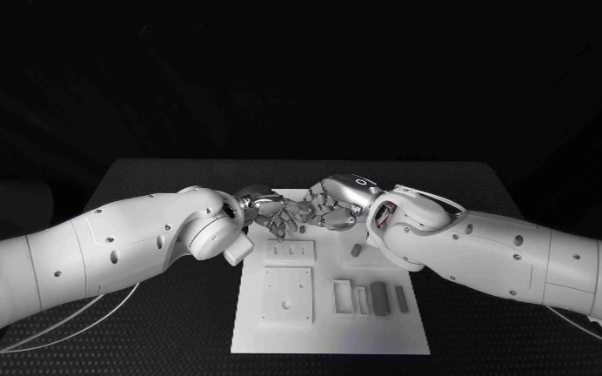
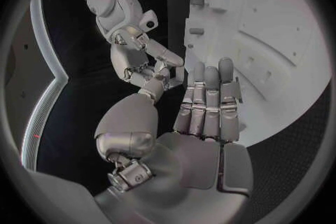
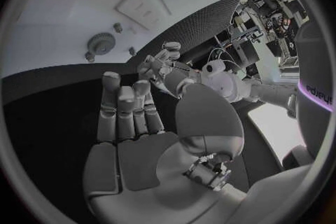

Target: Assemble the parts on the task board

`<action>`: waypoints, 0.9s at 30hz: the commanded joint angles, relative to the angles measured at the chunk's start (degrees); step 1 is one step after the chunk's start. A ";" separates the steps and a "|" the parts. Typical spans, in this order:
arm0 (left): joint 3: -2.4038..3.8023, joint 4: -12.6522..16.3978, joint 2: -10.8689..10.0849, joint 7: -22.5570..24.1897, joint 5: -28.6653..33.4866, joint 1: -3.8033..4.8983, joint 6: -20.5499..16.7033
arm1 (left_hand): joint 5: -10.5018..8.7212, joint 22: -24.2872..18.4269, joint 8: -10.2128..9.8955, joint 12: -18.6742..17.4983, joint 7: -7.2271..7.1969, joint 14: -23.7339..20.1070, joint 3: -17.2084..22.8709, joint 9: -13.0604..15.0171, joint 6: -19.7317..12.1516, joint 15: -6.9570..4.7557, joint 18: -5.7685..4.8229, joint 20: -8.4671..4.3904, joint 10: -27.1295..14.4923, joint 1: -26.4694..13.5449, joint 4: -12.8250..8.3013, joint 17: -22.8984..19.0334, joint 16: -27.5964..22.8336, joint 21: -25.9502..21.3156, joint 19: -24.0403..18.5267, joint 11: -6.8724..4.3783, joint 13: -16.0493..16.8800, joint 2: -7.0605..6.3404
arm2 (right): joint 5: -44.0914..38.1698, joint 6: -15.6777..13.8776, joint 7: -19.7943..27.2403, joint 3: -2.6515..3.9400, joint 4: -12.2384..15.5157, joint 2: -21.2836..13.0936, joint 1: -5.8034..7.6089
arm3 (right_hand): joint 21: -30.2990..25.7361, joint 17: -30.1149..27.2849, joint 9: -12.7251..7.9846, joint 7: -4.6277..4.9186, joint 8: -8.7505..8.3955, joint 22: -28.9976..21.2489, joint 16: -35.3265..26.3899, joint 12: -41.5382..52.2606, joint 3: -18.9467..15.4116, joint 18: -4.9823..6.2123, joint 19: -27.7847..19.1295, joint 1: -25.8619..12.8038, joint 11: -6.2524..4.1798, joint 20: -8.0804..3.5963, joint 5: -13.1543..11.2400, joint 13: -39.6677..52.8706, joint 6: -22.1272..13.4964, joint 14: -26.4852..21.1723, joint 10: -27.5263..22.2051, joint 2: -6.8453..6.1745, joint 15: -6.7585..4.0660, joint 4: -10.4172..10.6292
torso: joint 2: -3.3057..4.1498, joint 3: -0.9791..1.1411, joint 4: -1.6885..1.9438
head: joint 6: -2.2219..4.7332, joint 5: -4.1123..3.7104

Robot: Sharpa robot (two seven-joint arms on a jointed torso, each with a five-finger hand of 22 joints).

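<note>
Where both hands (image 1: 305, 211) meet: task board (image 1: 329, 341).

The task board (image 1: 329, 324) is plain white, and the raised plates on it are the same white. The parts (image 1: 380, 299) lying in a row near the board's right side are two white hollow frames and two dark grey bars, and a small upright peg (image 1: 357, 250) beyond them is dark grey. The table (image 1: 163, 211) around the board is black with a fine dotted weave. Above the board's far edge, the left hand (image 1: 267, 209) and right hand (image 1: 331, 205) are silver, on white arms.
</note>
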 commanded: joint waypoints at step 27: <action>0.04 0.06 0.38 1.07 1.06 0.05 1.38 | -0.24 0.88 2.23 -1.27 -0.68 0.10 3.74 -1.36 3.60 -0.28 0.68 -0.06 3.21 5.23 -0.24 0.16 0.12 -0.25 0.11 -0.81 -0.28 2.92 | 0.02 1.34 -0.18 0.04 0.19 0.44 0.00 | 0.14 -0.06 1.21 0.59 0.84 0.90 0.19 0.04 0.36 0.78 0.28 -0.56 -0.18 -0.30 0.14 -0.07 2.97 -0.15 0.12 0.22 -0.41 -0.19 | -0.01 -0.02 0.01 | -0.35 -0.11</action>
